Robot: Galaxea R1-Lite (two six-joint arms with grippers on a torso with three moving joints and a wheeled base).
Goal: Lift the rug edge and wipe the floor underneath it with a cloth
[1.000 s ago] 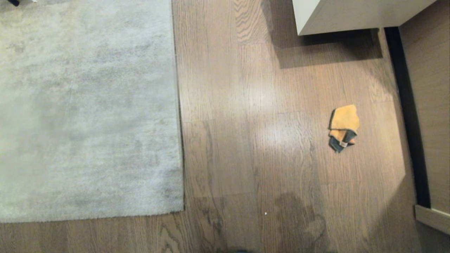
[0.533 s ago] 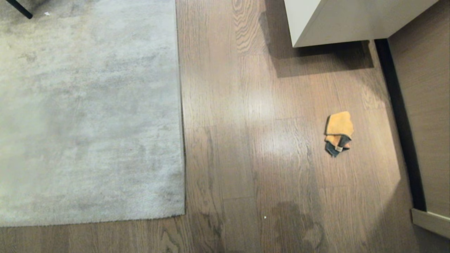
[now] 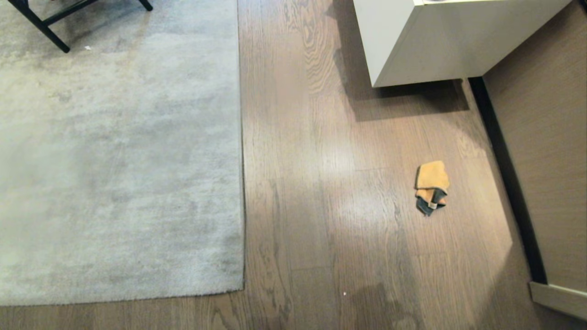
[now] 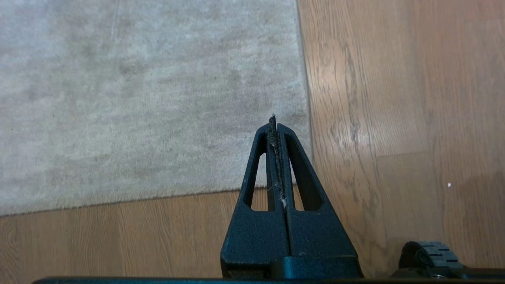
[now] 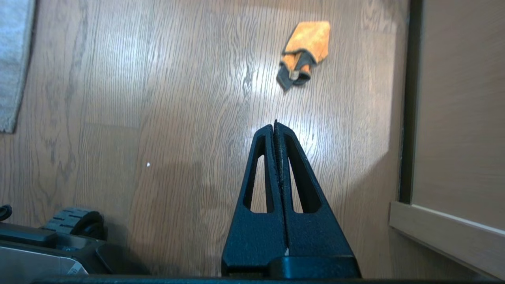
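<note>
A large grey-beige rug lies flat on the left of the head view, and its straight rug edge runs down to a near corner. Brown wood-grain floor lies to its right. The small orange cloth with a dark grey part sits crumpled on the floor at the right. Neither arm shows in the head view. My left gripper is shut and empty, above the rug's corner. My right gripper is shut and empty, above bare floor, short of the cloth.
A white cabinet stands at the back right, casting a shadow. A wood-panel wall with a dark gap at its foot runs along the right. Black chair legs stand on the rug's far part. My base wheel shows low down.
The whole head view has shifted: rug, cloth and cabinet slid downward in the picture and look smaller, and black chair legs have come into sight. The things themselves have not moved.
</note>
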